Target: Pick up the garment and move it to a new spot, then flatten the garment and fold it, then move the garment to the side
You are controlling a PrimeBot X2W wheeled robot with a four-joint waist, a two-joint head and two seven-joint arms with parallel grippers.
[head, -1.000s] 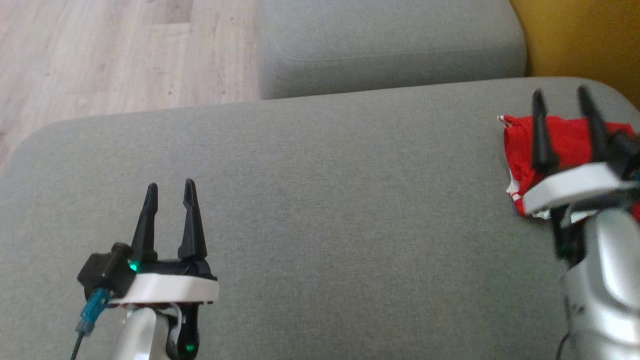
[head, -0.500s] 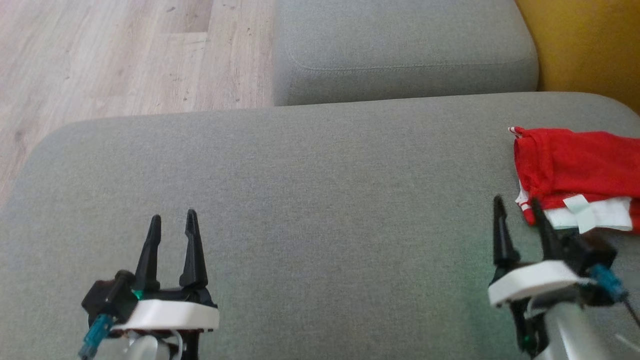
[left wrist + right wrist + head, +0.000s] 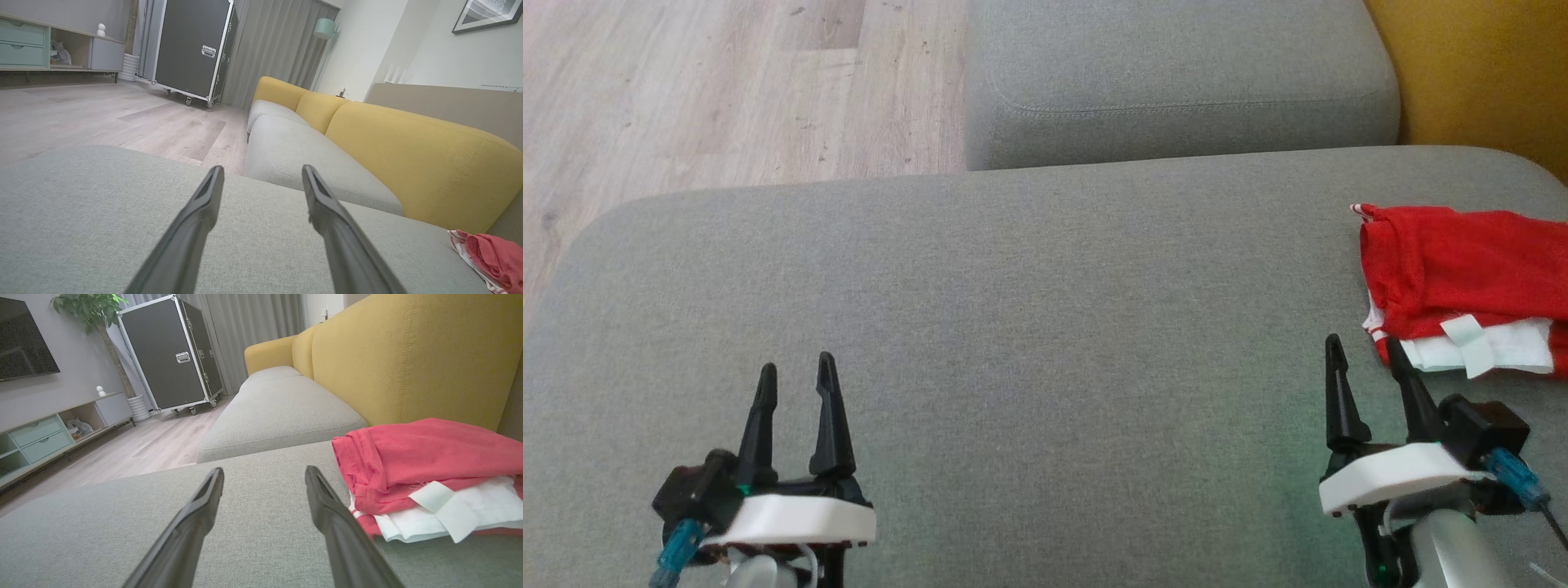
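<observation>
One folded red garment (image 3: 1462, 269) (white layer at its near edge), at the right end of one grey seat cushion (image 3: 1045, 310), two grippers, left gripper (image 3: 795, 367) and right gripper (image 3: 1364, 343), jaws apart, empty, right just beside the garment, one black wheeled case (image 3: 192, 45), shut.

Item count: one folded red-and-white garment (image 3: 1462, 269). Two claws: the left claw (image 3: 796, 366) and the right claw (image 3: 1364, 345). Three grey seat cushions (image 3: 81, 224). Three yellow back cushions (image 3: 408, 163). One black wheeled case (image 3: 167, 355). One potted plant (image 3: 90, 306). One lamp (image 3: 325, 28).
</observation>
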